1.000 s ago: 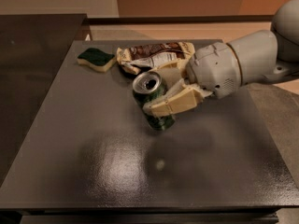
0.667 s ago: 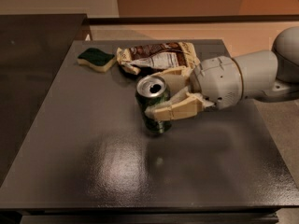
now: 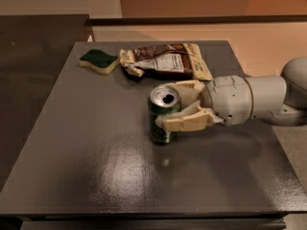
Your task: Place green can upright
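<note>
The green can (image 3: pixel 162 114) is held nearly upright just above the dark table (image 3: pixel 96 176), silver top with its opening facing up and toward the camera. Its base is still a little above the table surface. My gripper (image 3: pixel 169 107) reaches in from the right, with one cream finger (image 3: pixel 184 122) across the can's front and the other finger (image 3: pixel 188 87) behind it. The fingers are shut on the can's sides.
A green-topped yellow sponge (image 3: pixel 99 61) lies at the table's back left. A brown snack bag (image 3: pixel 165 61) lies at the back middle, just behind the can. The arm's white wrist (image 3: pixel 240 99) stretches off to the right.
The gripper has lowered and tipped the can from a tilt toward upright, bringing it down toward the table surface. The arm has shifted a little lower and right.
</note>
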`<action>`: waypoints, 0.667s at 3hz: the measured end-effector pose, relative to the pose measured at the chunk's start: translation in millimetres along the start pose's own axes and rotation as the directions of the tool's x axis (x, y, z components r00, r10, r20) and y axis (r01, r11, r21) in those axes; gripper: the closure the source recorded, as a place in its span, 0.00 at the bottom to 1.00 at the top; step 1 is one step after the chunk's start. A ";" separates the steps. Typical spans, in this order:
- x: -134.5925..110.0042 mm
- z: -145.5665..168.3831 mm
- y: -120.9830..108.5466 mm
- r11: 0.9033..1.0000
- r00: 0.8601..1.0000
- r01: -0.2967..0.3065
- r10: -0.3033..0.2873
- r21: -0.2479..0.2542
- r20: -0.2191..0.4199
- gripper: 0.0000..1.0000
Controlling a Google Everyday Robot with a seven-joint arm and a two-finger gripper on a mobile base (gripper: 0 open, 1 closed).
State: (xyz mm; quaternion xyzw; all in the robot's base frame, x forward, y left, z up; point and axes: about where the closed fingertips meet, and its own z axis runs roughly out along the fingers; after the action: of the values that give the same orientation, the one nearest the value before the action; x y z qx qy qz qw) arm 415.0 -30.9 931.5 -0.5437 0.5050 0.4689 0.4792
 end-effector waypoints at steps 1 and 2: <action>11.3 -5.2 0.5 0.999 0.999 -0.035 0.034 0.023 0.027 1.00; 18.9 -8.6 1.1 0.997 0.997 -0.063 0.061 0.037 0.046 0.84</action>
State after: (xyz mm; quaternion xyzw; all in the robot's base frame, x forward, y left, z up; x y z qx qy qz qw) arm 415.1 -41.3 913.6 -0.5078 0.5198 0.4858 0.4859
